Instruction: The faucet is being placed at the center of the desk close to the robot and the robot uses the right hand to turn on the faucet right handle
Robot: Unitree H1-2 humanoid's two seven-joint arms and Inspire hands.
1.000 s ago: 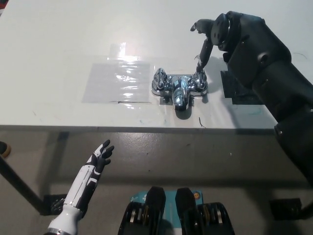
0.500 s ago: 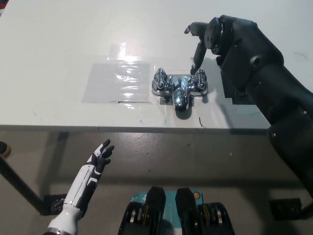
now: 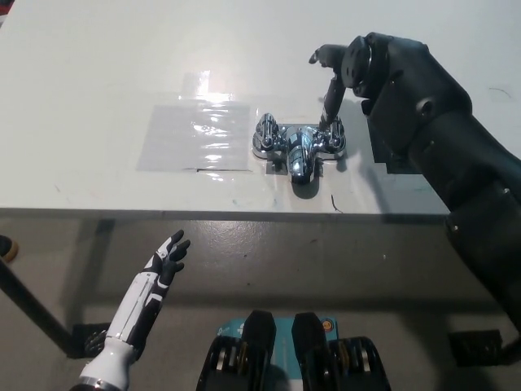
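A chrome faucet (image 3: 298, 146) stands on the white desk (image 3: 98, 73) near its front edge, spout toward me, with a handle at each side. My black right hand (image 3: 335, 77) hangs just behind and above the right handle (image 3: 332, 135), open, fingers apart; one finger reaches down to the handle's top. The left handle (image 3: 266, 133) is untouched. My white left hand (image 3: 165, 262) rests open below the desk edge at lower left.
A clear plastic sheet (image 3: 195, 134) lies flat left of the faucet. A dark flat plate (image 3: 389, 151) sits right of it, partly under my right arm. The desk's front edge (image 3: 203, 212) runs across the middle; floor lies below.
My right hand shifted slightly left and down, one finger staying at the right handle's top. The faucet and left hand stayed put.
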